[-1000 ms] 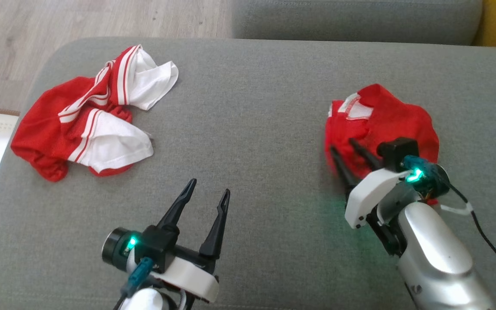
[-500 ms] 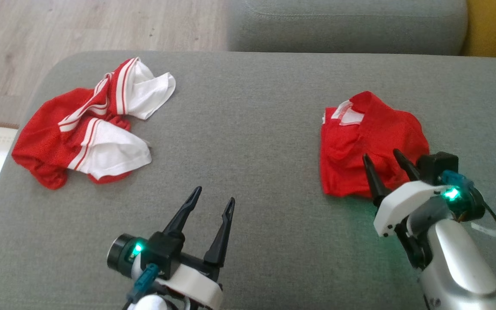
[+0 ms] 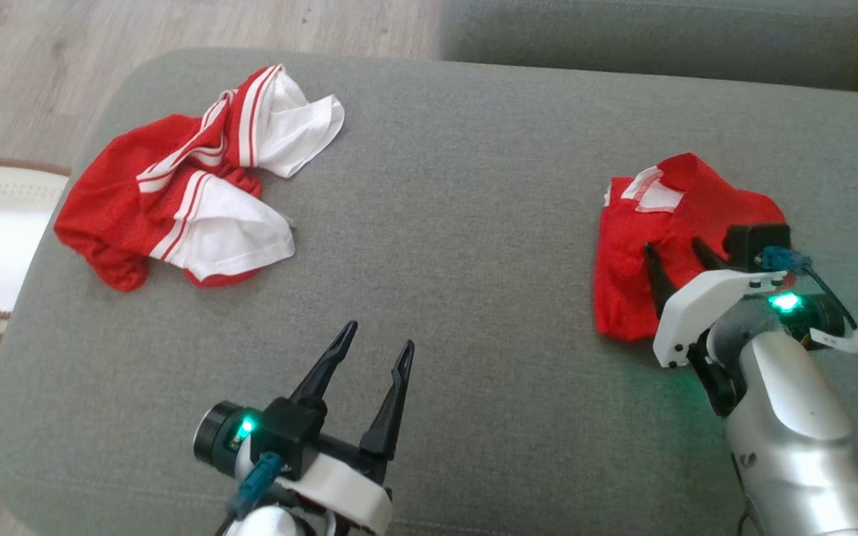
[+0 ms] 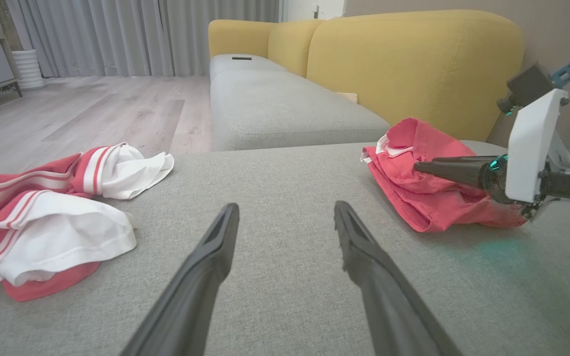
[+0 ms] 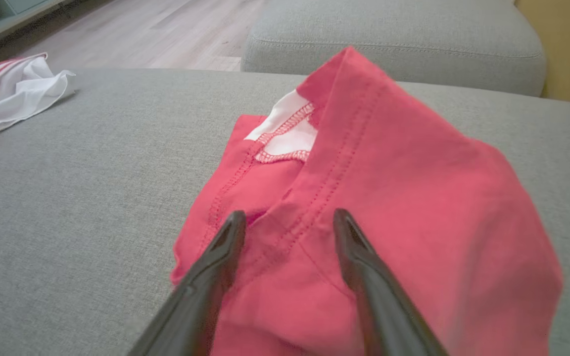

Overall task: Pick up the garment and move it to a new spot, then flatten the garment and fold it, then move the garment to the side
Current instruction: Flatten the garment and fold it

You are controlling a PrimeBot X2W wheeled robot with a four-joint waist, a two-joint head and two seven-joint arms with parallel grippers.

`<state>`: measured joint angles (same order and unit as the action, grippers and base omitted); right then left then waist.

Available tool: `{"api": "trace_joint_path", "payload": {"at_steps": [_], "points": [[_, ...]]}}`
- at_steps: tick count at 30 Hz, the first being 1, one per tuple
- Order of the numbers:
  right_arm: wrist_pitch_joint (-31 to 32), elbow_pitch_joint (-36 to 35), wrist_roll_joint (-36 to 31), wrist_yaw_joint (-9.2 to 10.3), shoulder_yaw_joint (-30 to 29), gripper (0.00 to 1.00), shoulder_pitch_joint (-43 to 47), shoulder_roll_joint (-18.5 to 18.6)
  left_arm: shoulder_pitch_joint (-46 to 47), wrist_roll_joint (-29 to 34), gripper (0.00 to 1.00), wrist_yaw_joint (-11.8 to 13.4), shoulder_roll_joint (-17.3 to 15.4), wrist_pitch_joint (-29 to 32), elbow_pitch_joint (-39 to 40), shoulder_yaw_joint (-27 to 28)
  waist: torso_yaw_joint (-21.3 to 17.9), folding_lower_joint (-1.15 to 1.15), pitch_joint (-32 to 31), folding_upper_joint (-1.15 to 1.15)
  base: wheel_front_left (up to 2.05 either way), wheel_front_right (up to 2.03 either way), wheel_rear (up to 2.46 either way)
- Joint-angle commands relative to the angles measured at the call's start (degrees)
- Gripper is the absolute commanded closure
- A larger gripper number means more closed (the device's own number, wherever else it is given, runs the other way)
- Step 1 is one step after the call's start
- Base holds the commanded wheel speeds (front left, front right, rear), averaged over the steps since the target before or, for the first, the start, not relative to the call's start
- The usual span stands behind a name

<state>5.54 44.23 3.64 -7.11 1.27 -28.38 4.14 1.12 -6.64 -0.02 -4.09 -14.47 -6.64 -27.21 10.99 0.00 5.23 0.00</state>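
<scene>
— Where's the garment?
— On the grey cushion [image 3: 459,223], right side: the folded red garment [image 3: 645,246], set aside, I'd judge. The right gripper [image 3: 672,245] hangs over it, spread, holding nothing; the left gripper [image 3: 378,335] is wide too, empty.
— Next?
— Probably closing the right gripper on the folded red garment.

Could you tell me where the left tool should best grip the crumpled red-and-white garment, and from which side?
Probably the white flap nearest the left tool: it lies loose on top of the red-and-white garment, its edge seemingly puffed off the grey cushion. Approach from the garment's right side, low along the cushion, slipping one finger under that edge.
</scene>
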Motion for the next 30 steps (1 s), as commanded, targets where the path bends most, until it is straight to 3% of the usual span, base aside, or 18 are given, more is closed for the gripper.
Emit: {"api": "trace_joint_path", "payload": {"at_steps": [1, 2, 5, 11, 16, 26, 30], "points": [[-0.75, -0.99, -0.43, -0.37, 1.11, 0.19, -2.81, -0.82, 2.74, 0.26, 0.0, -0.17, 0.6, -0.52, 1.75, 1.43, 0.35, 0.0, 0.46, 0.0, 0.0, 0.0, 0.0], [-1.03, -0.17, -0.72, -0.37, 1.11, 0.31, -3.27, -0.85, 2.91, 0.25, 0.0, -0.18, 0.65, -0.52, 1.74, 1.47, 0.44, 0.0, 0.72, 0.0, 0.0, 0.0, 0.0], [-2.3, 1.91, -0.95, -0.37, 1.14, 1.0, -4.4, -0.95, 3.35, 0.32, 0.0, -0.16, 0.74, -0.52, 1.71, 1.77, 0.38, 0.0, 1.12, 0.0, 0.0, 0.0, 0.0], [-5.78, 2.32, 0.29, -0.37, 3.43, 1.0, -4.61, -1.14, 3.48, 0.65, 0.0, 0.09, 0.84, -0.52, 1.64, 2.53, -0.59, 0.0, 1.0, 0.0, 0.0, 0.0, 0.0], [-7.48, -3.76, 3.34, -0.37, 8.05, 1.0, -1.17, -1.21, 2.85, 0.95, 0.0, 0.09, 0.9, -0.52, 1.78, 3.02, -2.22, 0.0, 0.38, 0.0, 0.0, 0.0, 0.0], [-0.95, -17.35, 7.89, -0.37, 15.18, 0.99, 8.47, -0.59, 2.7, 1.21, 0.0, -0.55, 0.97, -0.52, 1.94, 3.53, -3.18, 0.0, 0.38, 0.0, 0.0, 0.0, 0.0], [0.9, -20.05, 9.31, -0.37, 16.65, 0.67, 10.94, -0.06, 2.82, 1.3, 0.0, -0.84, 1.0, -0.52, 1.89, 3.63, -2.93, 0.0, 0.47, 0.0, 0.0, 0.0, 0.0]]}}
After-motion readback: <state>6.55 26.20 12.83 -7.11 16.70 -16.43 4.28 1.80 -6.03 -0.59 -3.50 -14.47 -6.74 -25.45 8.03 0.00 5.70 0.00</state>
